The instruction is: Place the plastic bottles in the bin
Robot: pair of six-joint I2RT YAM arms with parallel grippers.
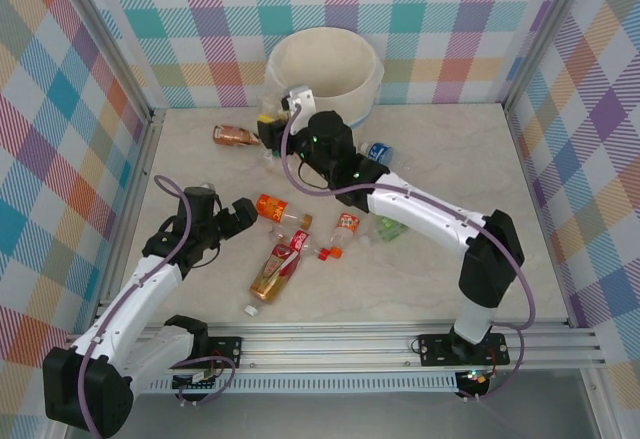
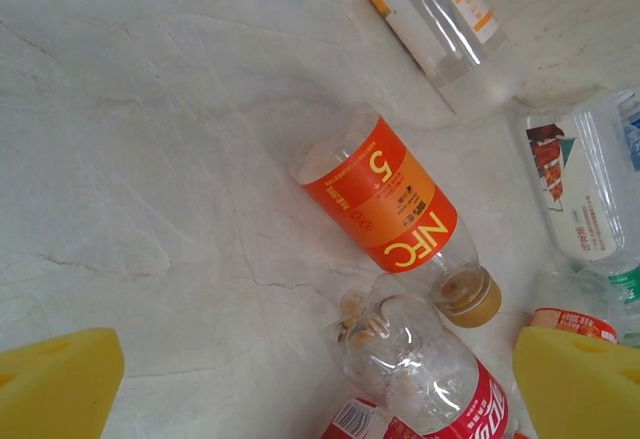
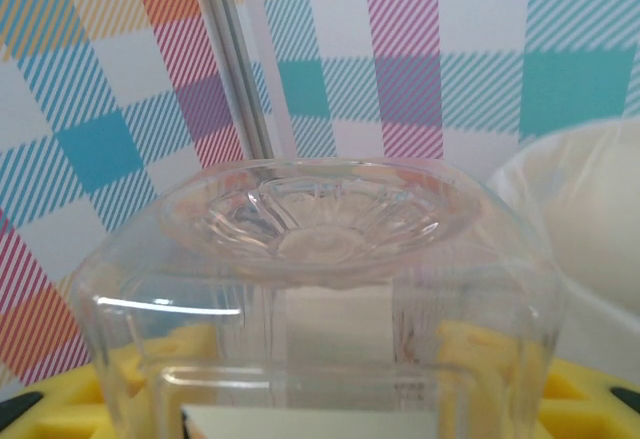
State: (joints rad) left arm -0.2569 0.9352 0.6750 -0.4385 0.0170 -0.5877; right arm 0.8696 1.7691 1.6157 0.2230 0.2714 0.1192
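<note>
- The right pincer (image 1: 284, 109) is closed on a clear bottle (image 3: 320, 259), held just beside the near-left rim of the bin (image 1: 330, 64) — not yet over it.
- Carrying is judged the step in hand; next, the bottle must be brought above the bin's mouth and released.
- The left pincer (image 1: 236, 217) is held open above an orange-labelled bottle (image 2: 385, 204), well apart from the bin — further bottles (image 1: 345, 231) lie on the surface (image 2: 150, 159).

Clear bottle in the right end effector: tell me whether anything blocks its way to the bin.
Nothing visible does. The right end effector holds the clear bottle up beside the bin, with only open air between bottle and rim.
</note>
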